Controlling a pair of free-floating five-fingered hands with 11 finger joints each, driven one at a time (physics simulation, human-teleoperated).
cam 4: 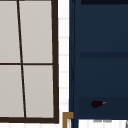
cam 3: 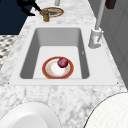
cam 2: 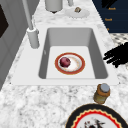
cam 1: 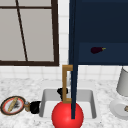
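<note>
The navy wall cabinet (cam 1: 102, 30) stands open, its door edge-on above the sink. A dark eggplant (cam 1: 97, 50) lies on its lower shelf, also in the upper view (cam 4: 97, 103). My right hand (cam 1: 60, 91) is at the lower end of the door's gold handle (cam 1: 65, 82). My left hand (cam 1: 35, 107) floats open beside a small brown jar (cam 1: 27, 106), close to the counter's front edge. In the left side view its fingers (cam 2: 113, 55) are spread. In the sink (cam 2: 98, 47) a red-rimmed plate (cam 2: 76, 65) holds a dark red ball (cam 2: 65, 62).
A patterned plate (cam 1: 12, 105) lies left of the jar. A grey canister (cam 1: 123, 82) and a white plate (cam 1: 118, 110) stand right of the sink. The faucet (cam 3: 96, 37) rises behind it. A bright red round shape (cam 1: 62, 117) shows at the sink's front.
</note>
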